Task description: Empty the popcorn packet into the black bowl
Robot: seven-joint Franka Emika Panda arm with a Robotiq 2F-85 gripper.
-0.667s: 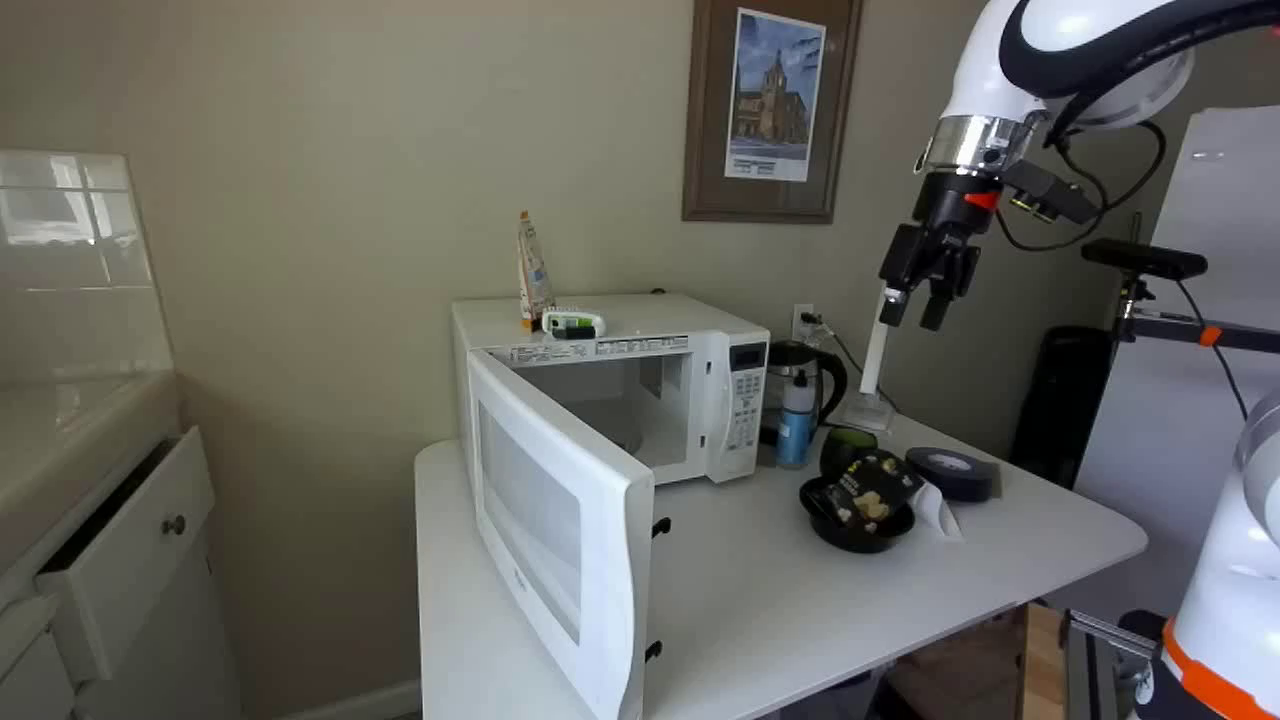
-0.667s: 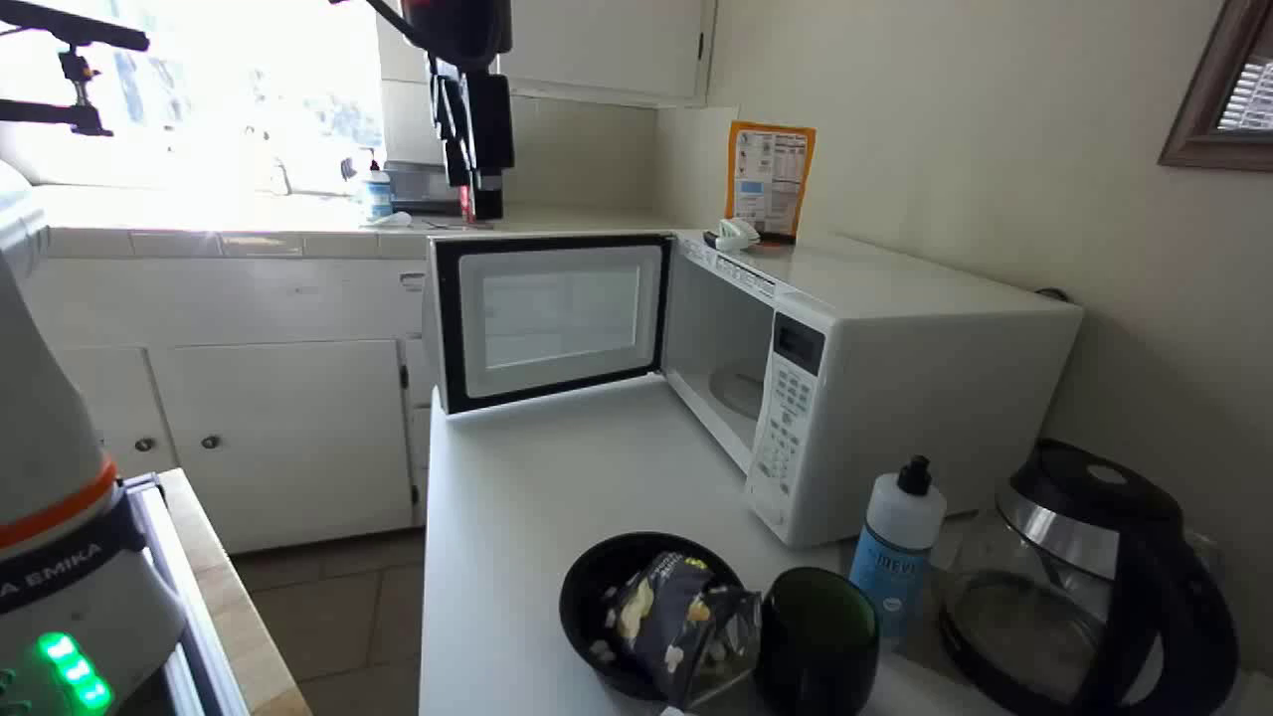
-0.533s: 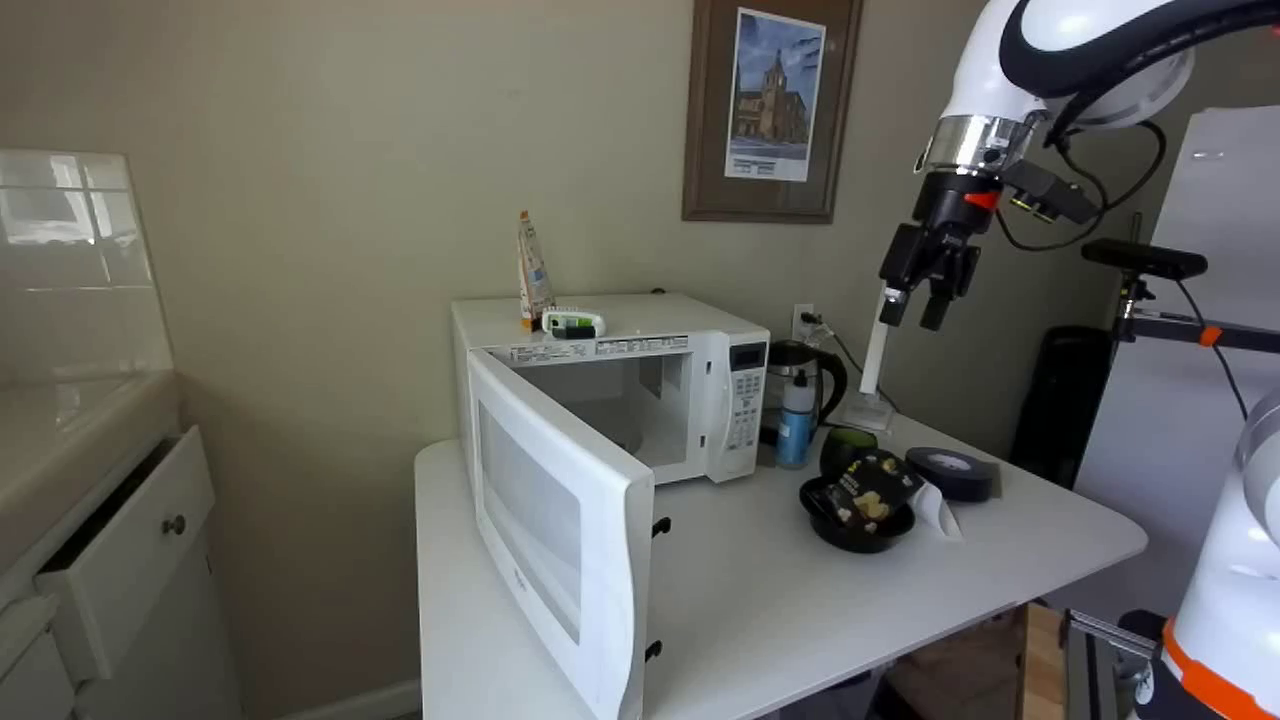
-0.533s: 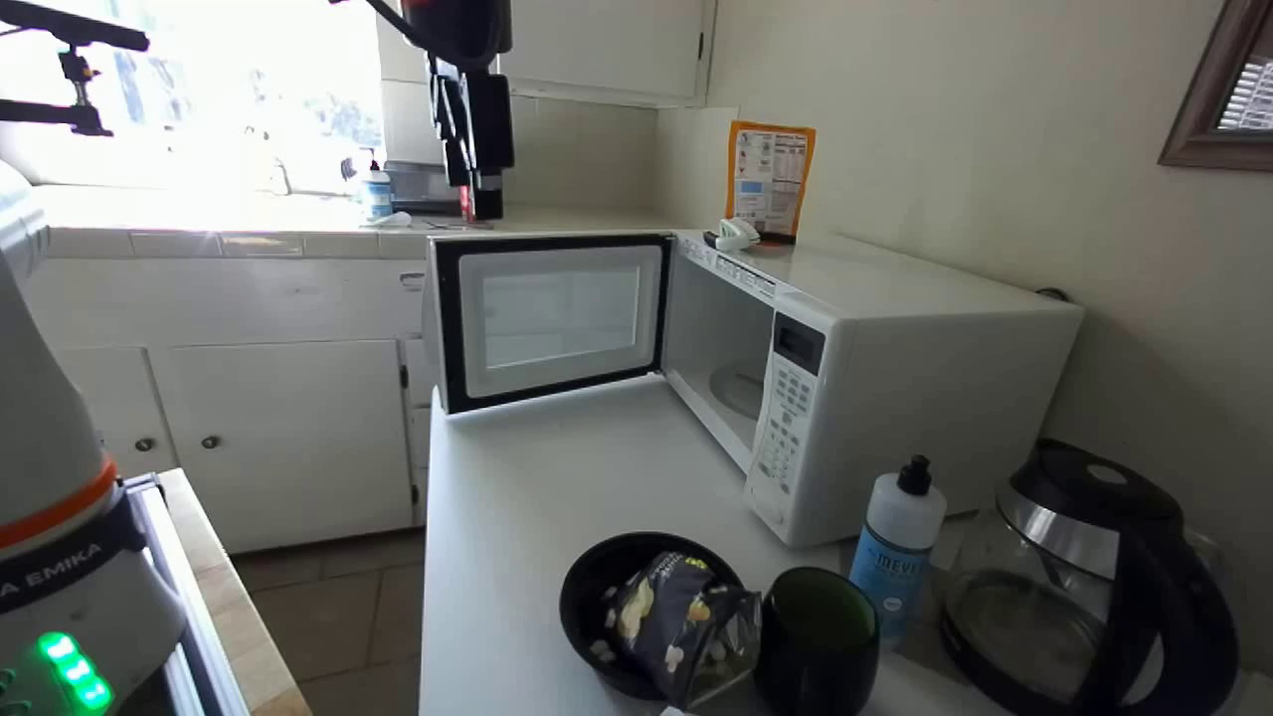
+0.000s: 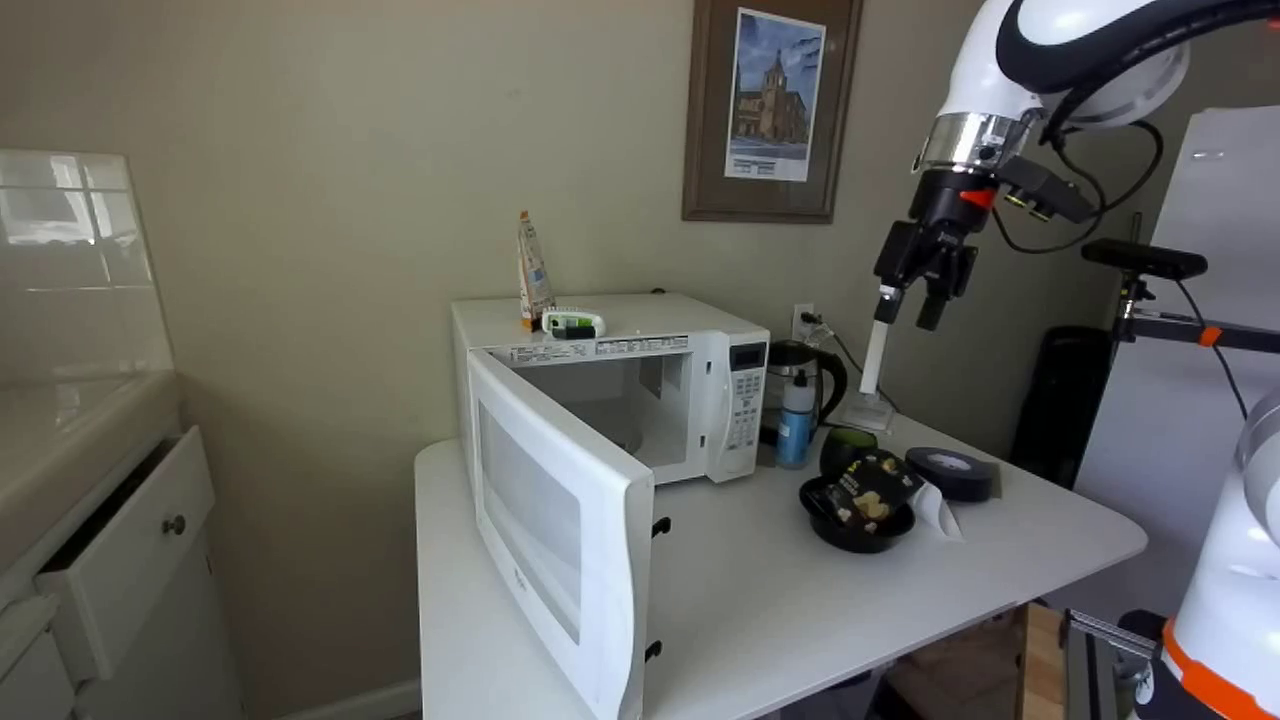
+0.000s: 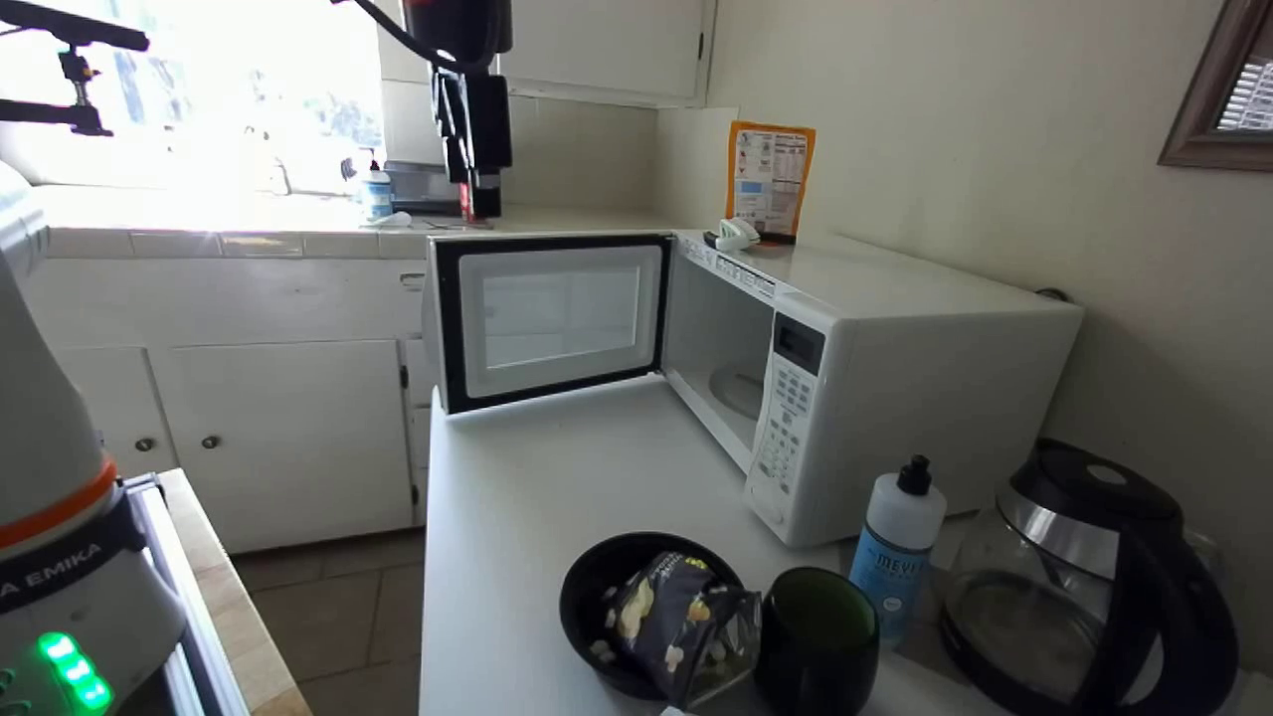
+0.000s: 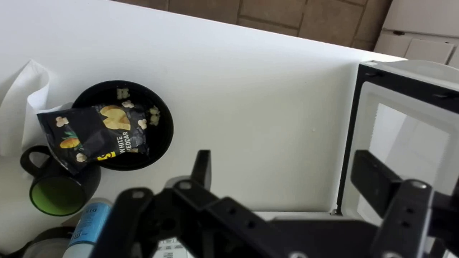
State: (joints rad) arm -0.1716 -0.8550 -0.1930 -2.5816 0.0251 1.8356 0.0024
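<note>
"Black and crinkled, the popcorn packet (image 7: 93,129) lay in the left half of the wrist view, printed with yellow cheese and pale popcorn. What did it rest on?"

"The black bowl (image 7: 163,143), smooth and round with low sides. One end sat inside it; the other stuck out past the rim, toward the left edge of the frame."

"Was anything loose in there?"

"Lumpy, off-white popcorn pieces (image 7: 154,115), beside the packet's inner end. How much the packet itself held, I couldn't tell."

"And around the bowl?"

"Toward the lower left, a rounded dark mug (image 7: 80,183) with a green inside; the packet's corner overlapped it. At the far left a thin white sheet (image 7: 18,111) curled up from the flat white surface (image 7: 251,125)."

"How did the pincer (image 7: 282,161) stand?"

"Spread wide. Its blocky dark fingers (image 7: 374,179) were well apart in the lower half of the wrist view, and between their tips the surface and the dark edge of the microwave door (image 7: 408,136) showed. In both exterior views it hung in the upper part of the frame, well apart from bowl and packet."
</note>
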